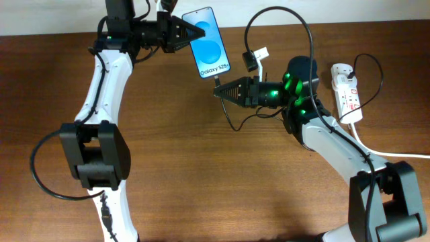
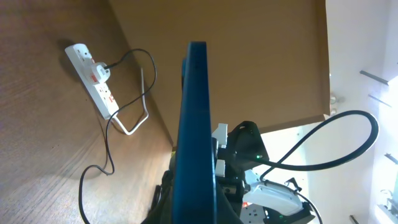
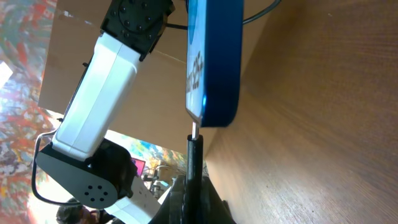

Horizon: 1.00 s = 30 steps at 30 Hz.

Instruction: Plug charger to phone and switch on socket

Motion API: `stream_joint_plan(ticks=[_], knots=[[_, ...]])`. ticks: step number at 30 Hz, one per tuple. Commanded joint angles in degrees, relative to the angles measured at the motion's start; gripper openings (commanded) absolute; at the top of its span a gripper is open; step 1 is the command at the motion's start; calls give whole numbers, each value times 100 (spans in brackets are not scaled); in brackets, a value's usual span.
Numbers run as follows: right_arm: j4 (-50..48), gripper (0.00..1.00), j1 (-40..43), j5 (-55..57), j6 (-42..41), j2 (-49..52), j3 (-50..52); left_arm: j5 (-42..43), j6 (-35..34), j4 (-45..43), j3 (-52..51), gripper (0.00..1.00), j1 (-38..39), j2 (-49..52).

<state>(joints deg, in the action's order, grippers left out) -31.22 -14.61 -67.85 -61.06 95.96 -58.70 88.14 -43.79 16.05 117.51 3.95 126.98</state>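
The left gripper (image 1: pixel 183 31) is clamped on one long edge of the phone (image 1: pixel 206 42) and holds it raised above the table (image 1: pixel 201 175), near the far edge. The blue screen faces up toward the overhead camera and the phone's bottom end points at the other arm. Holding it this way seems meant to brace the phone and keep its charging port exposed, so the plug can be pushed in without the phone sliding away.

The right gripper (image 1: pixel 220 91) is closed on the black plug end of the charger (image 3: pixel 194 154), gripping close behind the tip and pointing it straight at the phone's bottom end. In the right wrist view the small metal tip sits right at that bottom edge, in line with it. Whether it has entered the port cannot be told.

From the plug, the thin black cable hangs in a curve back under the right arm and trails down across the wood, leaving slack so it does not drag on the plug.

The socket (image 1: pixel 347 91), a white power strip, lies flat at the right side of the table, well apart from both grippers, with a white adapter (image 1: pixel 341 70) plugged in and a thick white cord (image 1: pixel 383 151) running off to the right. Its switch looks untouched, so that step appears to remain.
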Motion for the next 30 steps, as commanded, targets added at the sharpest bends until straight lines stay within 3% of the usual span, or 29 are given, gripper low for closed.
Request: stream_joint_plan(ticks=[1,30], knots=[[-33,4,46,146,55,35,-46,205,-48,-13,50,0,-22,-79],[-7,4,46,358,52,44,-46,208,-46,-168,50,0,168,-81]])
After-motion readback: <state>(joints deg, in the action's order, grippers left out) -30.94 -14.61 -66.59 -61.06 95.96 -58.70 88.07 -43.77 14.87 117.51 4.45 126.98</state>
